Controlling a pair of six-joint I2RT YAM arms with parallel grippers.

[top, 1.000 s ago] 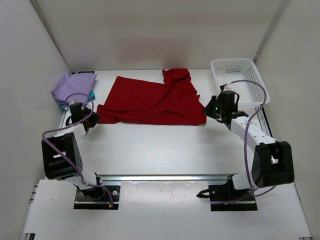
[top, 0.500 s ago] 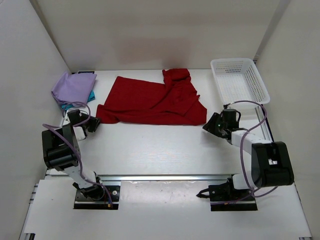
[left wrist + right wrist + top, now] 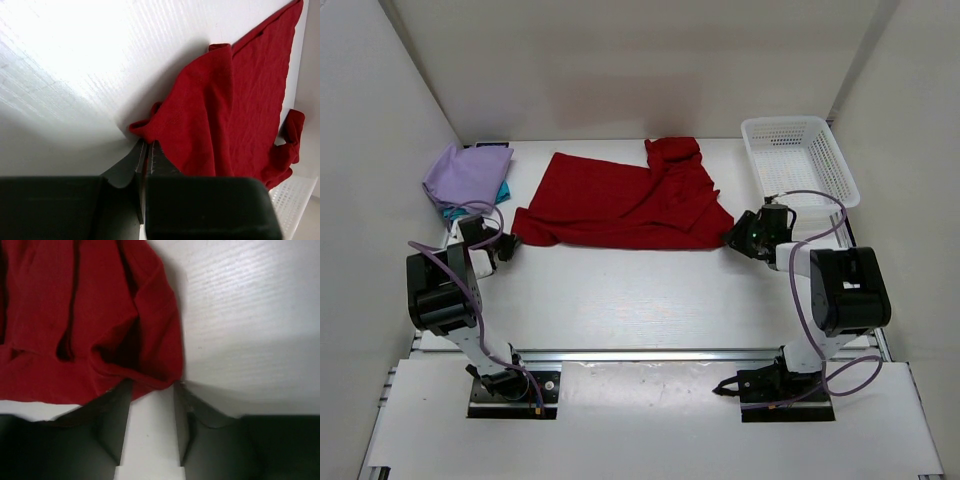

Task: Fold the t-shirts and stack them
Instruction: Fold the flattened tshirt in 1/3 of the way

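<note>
The left gripper (image 3: 147, 145) is pinched almost shut, its tips right at a near corner of the red t-shirt (image 3: 220, 110), which spreads away ahead of it. Whether any cloth sits between them I cannot tell. The right gripper (image 3: 152, 395) stands open, the shirt's other near corner lying just at its tips, ungripped. If the left has only a hem edge, or nothing, a lift would likely drag the shirt askew and bunch it.

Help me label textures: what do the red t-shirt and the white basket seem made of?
The red t-shirt looks like soft matte cloth, perhaps cotton knit: it wrinkles and folds limply. The white basket looks like stiff, smooth plastic: its walls are moulded open mesh.
</note>
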